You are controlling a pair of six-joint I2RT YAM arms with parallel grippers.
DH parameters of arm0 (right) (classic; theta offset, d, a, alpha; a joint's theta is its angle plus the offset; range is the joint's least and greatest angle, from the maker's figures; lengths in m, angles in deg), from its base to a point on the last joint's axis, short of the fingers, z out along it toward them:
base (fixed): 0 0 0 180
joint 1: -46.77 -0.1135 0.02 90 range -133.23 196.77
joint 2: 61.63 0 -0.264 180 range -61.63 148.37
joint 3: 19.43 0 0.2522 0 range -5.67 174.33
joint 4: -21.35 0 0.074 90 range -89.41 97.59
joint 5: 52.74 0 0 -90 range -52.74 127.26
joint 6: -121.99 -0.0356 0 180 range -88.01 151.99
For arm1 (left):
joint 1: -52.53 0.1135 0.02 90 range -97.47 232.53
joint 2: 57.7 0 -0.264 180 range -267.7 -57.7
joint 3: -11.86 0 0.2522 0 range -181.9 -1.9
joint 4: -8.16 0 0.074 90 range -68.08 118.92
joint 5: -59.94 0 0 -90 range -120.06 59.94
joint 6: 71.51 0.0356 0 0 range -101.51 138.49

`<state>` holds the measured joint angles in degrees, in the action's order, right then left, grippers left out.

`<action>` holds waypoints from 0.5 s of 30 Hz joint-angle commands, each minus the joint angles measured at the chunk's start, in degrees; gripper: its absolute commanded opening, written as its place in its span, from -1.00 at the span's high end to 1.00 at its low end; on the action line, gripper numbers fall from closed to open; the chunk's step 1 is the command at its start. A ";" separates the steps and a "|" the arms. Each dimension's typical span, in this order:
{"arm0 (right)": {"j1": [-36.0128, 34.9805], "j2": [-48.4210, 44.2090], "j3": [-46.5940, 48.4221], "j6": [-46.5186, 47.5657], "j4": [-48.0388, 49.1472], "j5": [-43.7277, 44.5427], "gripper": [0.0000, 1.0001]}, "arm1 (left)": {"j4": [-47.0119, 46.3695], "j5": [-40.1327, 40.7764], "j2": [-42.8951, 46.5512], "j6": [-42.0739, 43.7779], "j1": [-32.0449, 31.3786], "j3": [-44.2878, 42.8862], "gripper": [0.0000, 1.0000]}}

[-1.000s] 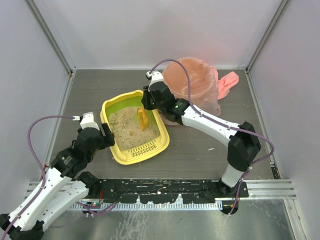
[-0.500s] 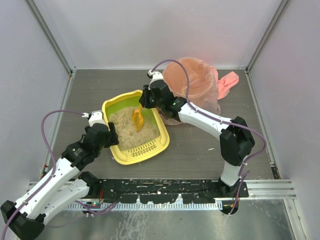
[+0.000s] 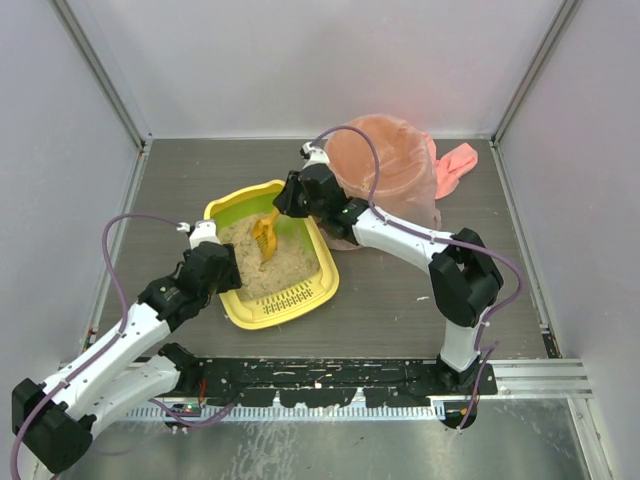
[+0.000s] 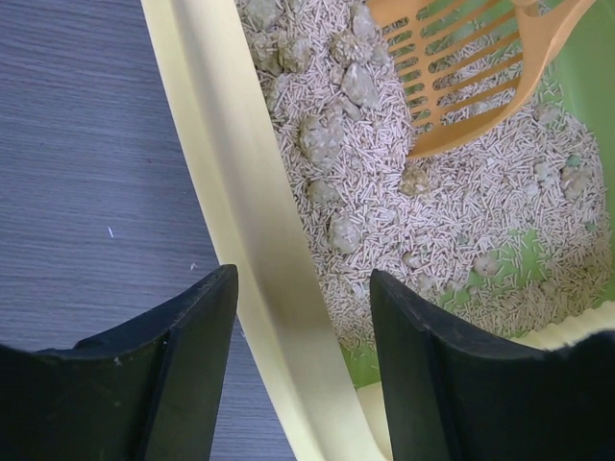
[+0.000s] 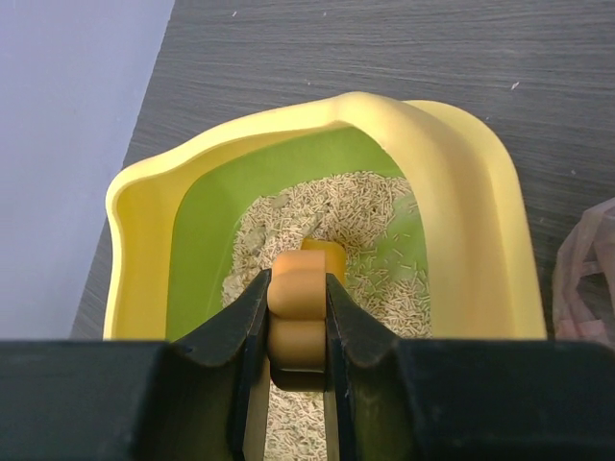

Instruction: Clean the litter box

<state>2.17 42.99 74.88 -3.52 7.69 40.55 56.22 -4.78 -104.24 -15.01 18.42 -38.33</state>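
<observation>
The yellow litter box [image 3: 232, 310] with green inner wall and beige litter sits left of centre on the table. My right gripper [image 3: 285, 203] is shut on the handle of the orange slotted scoop [image 3: 264, 237], whose head rests in the litter; the handle shows between the fingers in the right wrist view [image 5: 299, 307]. My left gripper [image 3: 222, 262] is open, its jaws either side of the box's left yellow rim [image 4: 259, 250], one finger outside, one over the litter. The scoop head [image 4: 471, 67] lies on clumped litter [image 4: 322, 134].
A round bin lined with a pink bag [image 3: 385, 175] stands just right of the litter box, with a pink cloth-like flap [image 3: 455, 165] at its right. Grey walls close in the table on three sides. The slotted ledge [image 3: 285, 298] faces the near edge.
My left arm has moved down and right until its open jaws straddle the box's left rim. My right gripper has swung the scoop leftward and lower into the litter.
</observation>
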 commanded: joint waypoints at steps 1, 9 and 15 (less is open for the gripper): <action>-3.31 0.59 -3.73 -7.02 2.92 -0.10 0.99 | -4.22 -0.40 -1.07 0.69 0.18 0.39 -0.15; -7.58 0.58 -10.91 -13.61 12.04 3.03 0.99 | -4.95 -0.66 -3.38 0.97 0.22 0.61 -0.09; -8.65 -1.17 -16.18 -16.09 16.41 6.71 0.99 | -4.60 -0.72 -3.71 1.24 0.27 0.30 -0.07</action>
<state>-4.06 42.94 62.69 -16.21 24.37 48.31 54.71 -5.26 -108.22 -14.64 18.48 -37.76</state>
